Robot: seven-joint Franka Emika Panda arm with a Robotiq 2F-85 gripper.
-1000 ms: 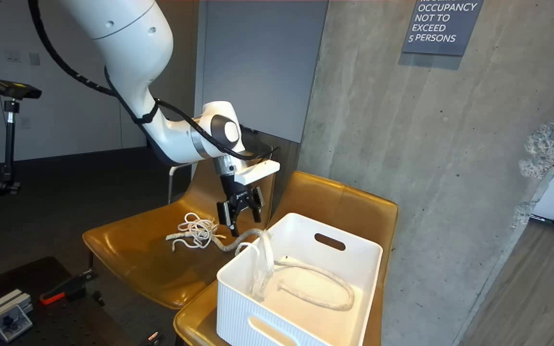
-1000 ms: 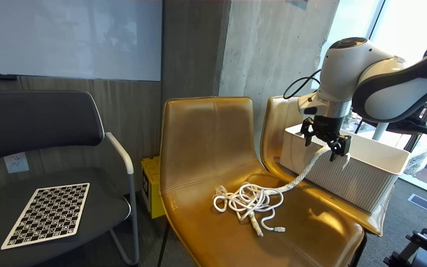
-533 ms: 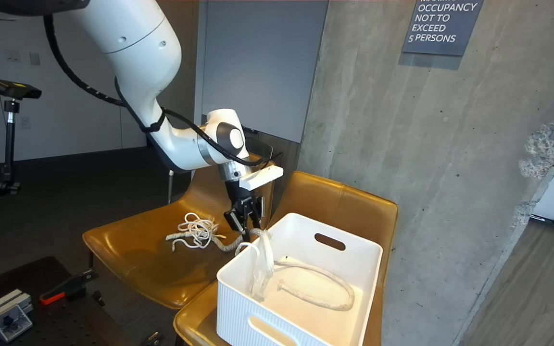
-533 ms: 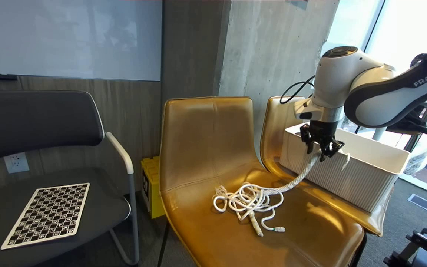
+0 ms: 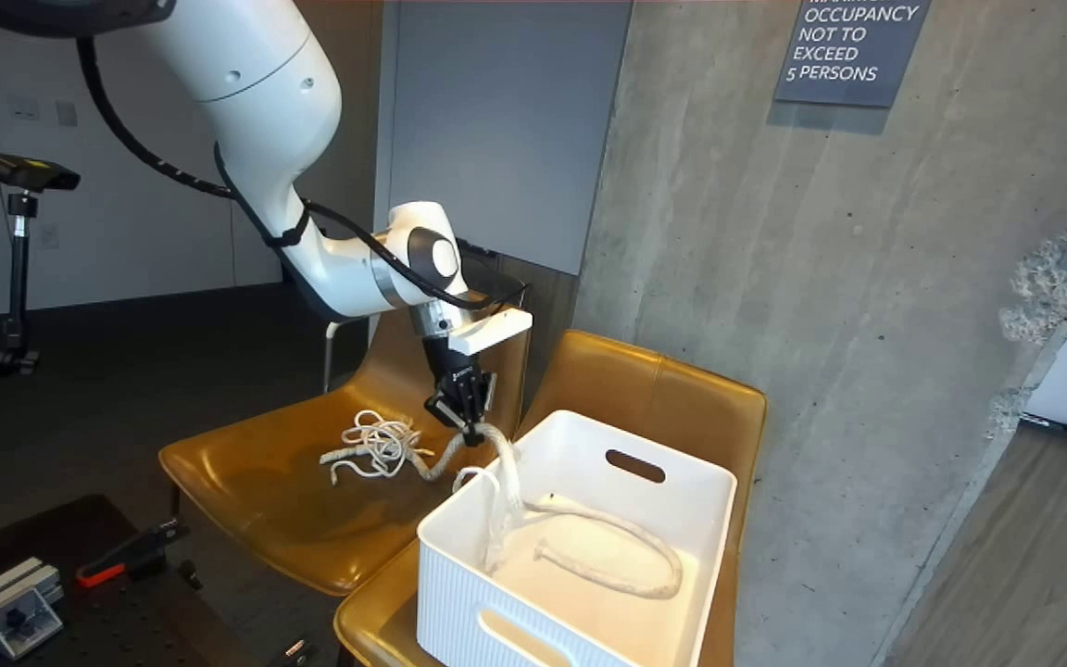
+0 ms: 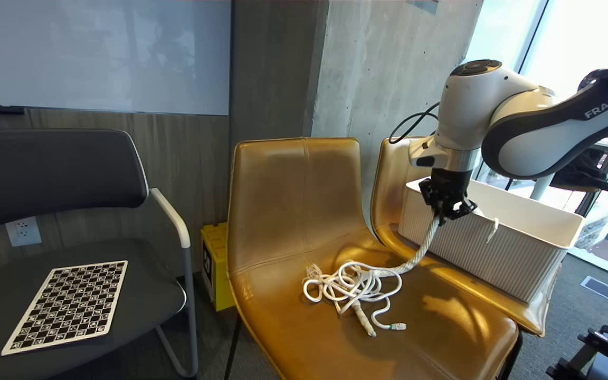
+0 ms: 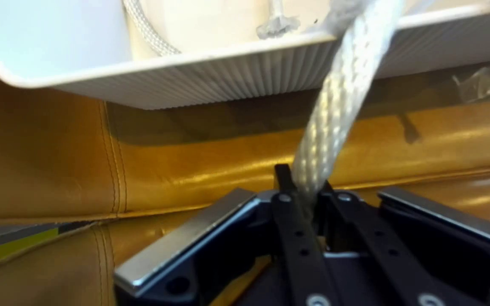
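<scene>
My gripper is shut on a thick white braided rope, which runs between its fingers in the wrist view. From there the rope rises over the rim of a white ribbed bin. In both exterior views the gripper stands above the gap between two tan chairs, beside the bin. Below the grip the rope slopes down to a tangle of thinner white cord on the nearer chair seat. Another length of rope lies curved on the bin's floor.
The bin sits on a tan chair; a second tan chair stands against it. A dark chair bears a checkered board. A yellow box stands behind. A concrete wall rises past the bin.
The gripper came down to the rope, its jaws closed around it, and it has risen slightly. The held stretch of rope has lifted and shifted away from the bin.
</scene>
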